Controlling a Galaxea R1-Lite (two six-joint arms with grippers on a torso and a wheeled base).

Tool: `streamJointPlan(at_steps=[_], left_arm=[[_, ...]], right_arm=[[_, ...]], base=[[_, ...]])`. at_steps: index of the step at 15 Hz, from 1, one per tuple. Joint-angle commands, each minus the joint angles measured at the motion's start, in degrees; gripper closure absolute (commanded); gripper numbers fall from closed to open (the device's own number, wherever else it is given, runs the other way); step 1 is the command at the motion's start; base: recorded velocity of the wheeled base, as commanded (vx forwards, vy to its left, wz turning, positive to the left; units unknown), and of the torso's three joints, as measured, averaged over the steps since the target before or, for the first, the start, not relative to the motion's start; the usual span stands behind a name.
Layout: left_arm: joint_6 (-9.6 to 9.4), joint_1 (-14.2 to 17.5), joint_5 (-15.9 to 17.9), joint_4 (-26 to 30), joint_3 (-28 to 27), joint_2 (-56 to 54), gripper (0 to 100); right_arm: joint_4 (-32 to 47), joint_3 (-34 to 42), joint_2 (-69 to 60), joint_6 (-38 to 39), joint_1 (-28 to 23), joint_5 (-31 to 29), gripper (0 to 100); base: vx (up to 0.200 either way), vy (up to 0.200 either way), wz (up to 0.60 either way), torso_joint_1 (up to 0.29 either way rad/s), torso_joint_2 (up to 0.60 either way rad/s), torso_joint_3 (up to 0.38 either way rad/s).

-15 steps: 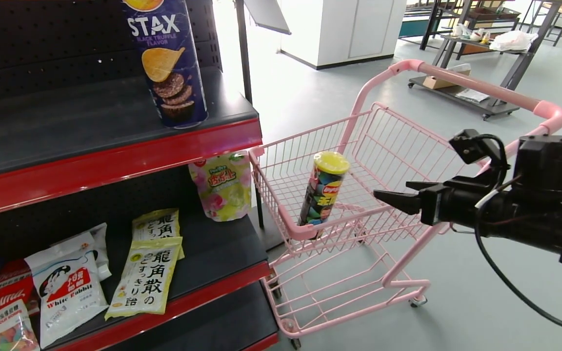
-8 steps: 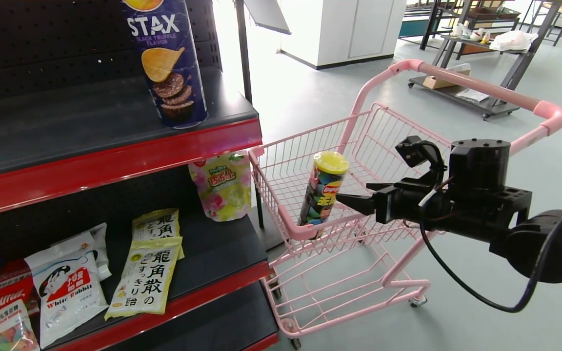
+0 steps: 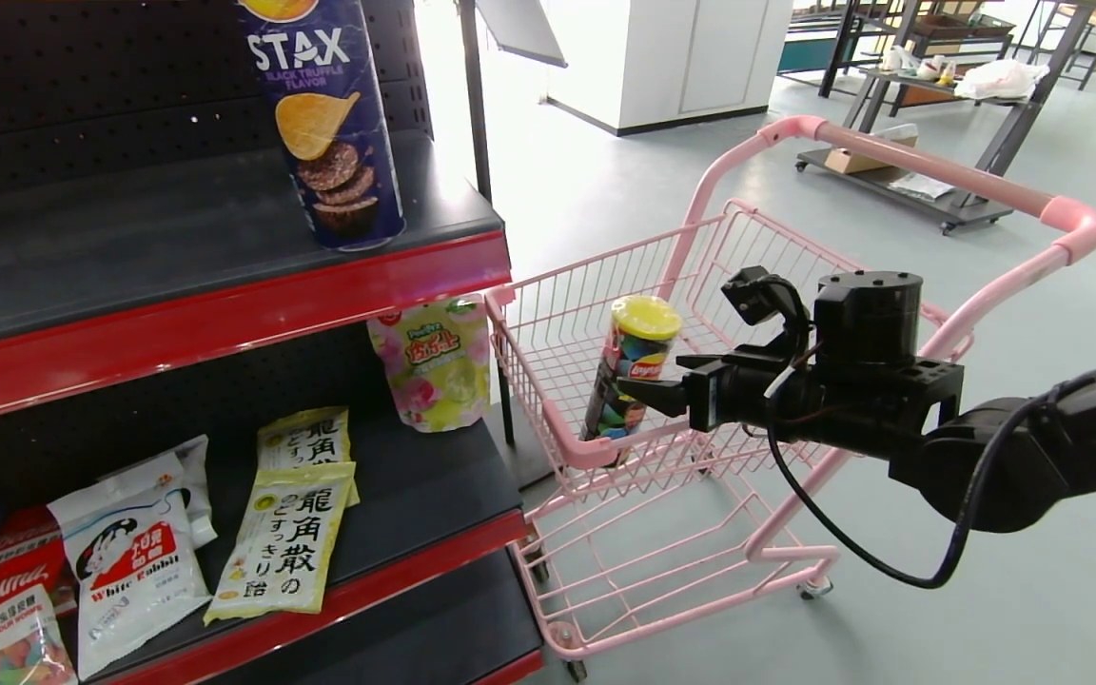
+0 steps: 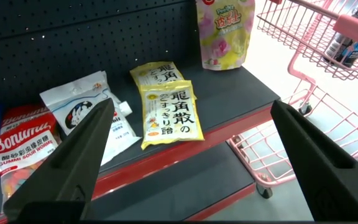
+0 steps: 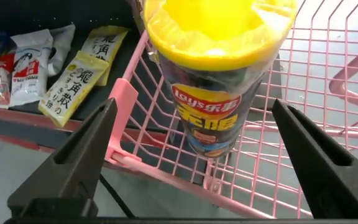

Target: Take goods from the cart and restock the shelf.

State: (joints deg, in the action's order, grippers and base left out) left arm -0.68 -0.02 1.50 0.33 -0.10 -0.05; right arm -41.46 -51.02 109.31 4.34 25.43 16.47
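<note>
While the right gripper (image 3: 662, 374) hangs over the basket of the pink cart (image 3: 596, 452), its two fingers stand spread wide, one on each side of the chip can (image 3: 619, 400). The right wrist view shows a gap between each finger and the can, so nothing is pinched. The can, with a yellow lid, stands leaning slightly in the near left corner of the basket, on the side toward the shelf (image 3: 225, 319).

The left gripper (image 4: 192, 104) hangs in front of the lower shelf board, its fingers likewise spread apart and holding nothing. On that board lie two yellow bags (image 3: 286, 542), one partly over the other, with a white bag (image 3: 134, 561) just beside them on the left. A green and pink pouch (image 3: 434, 362) stands upright at the far right end. On the upper board, near its right end, stands a tall dark chip tube (image 3: 329, 124).
</note>
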Motion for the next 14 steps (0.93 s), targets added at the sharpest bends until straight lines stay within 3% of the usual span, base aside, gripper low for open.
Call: streamJointPlan(at_steps=[1,14], left_arm=[[-0.02,0.02,-0.09,0.02,0.01,0.05,0],[-0.02,0.02,-0.09,0.02,0.01,0.05,0]], right_arm=[[-0.02,-1.54,1.25,-0.03,0.06,-0.21,0],[-0.02,-7.43,6.97,-0.12,1.03,-1.00,0]], base=[[0.000,0.000,0.00,0.000,0.00,0.000],[0.000,0.000,0.00,0.000,0.00,0.000]])
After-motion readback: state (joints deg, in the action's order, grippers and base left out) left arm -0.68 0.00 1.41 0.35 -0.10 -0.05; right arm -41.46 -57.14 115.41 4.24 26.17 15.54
